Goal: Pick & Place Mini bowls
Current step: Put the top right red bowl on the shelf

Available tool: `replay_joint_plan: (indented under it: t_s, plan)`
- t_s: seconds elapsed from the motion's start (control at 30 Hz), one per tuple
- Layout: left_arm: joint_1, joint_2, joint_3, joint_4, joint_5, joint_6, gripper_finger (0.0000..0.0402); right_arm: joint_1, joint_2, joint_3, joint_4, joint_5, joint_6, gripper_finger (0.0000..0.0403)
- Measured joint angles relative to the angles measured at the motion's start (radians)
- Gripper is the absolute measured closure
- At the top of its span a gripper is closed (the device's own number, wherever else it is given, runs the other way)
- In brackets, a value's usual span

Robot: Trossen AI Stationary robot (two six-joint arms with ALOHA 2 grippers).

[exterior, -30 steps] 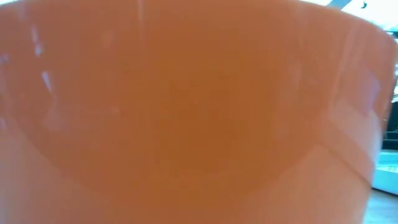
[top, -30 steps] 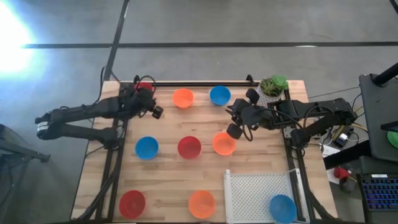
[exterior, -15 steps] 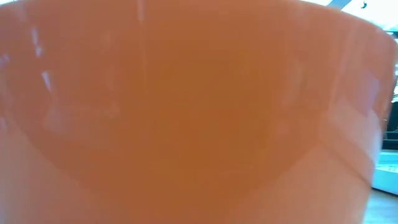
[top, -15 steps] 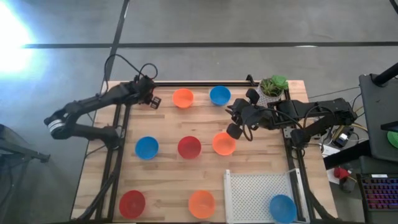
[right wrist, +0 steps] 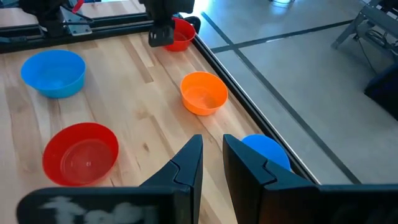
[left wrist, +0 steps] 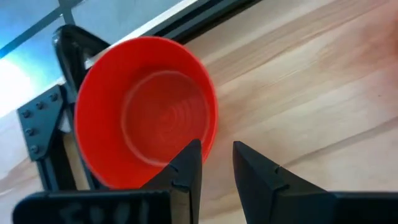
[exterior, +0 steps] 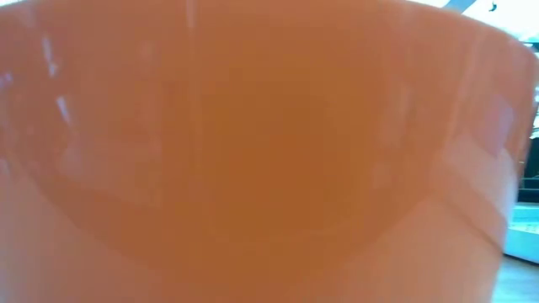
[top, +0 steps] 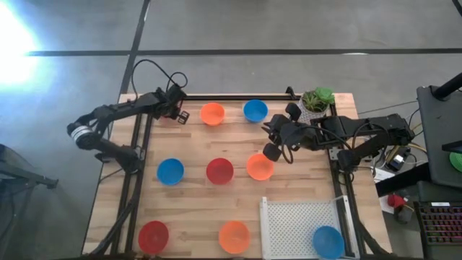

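Several mini bowls sit upright on their bases on the wooden table: orange (top: 212, 113), blue (top: 255, 110), blue (top: 170, 171), red (top: 219, 171), orange (top: 260, 166), red (top: 153, 235), orange (top: 234, 236). Another red bowl (left wrist: 146, 112) stands in the far left corner. My left gripper (left wrist: 216, 163) hangs open at that bowl's rim, one finger over the rim's edge and one outside it. My right gripper (right wrist: 212, 155) hovers nearly closed above the table's middle, beside the orange bowl, with nothing between its fingers. My left gripper comes at the red bowl slanting down, on the side of its rim (left wrist: 210, 134) that faces the table's middle. The bowl's edge and bare wood show between the fingers. Whether a finger touches the rim I cannot tell.
A white perforated tray (top: 296, 224) at the near right holds a blue bowl (top: 328, 240). A potted green plant (top: 317, 100) stands at the far right corner. A black rail (top: 231, 96) runs along the far edge. An orange bowl (exterior: 253, 151) fills the low view.
My left arm has swung out toward the table's far edge. Its gripper has sunk and tipped further down toward the red bowl in the far left corner. The bowls have stayed in place.
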Motion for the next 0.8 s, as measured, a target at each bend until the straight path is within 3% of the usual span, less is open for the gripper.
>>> replay_joint_plan:
  t_s: [0.8]
  plan:
    - [0.008, 0.145, 0.0, 0.053, -0.037, 0.033, 0.0317, 0.0, 0.0, 0.0, 0.0, 0.0, -0.011, 0.0344]
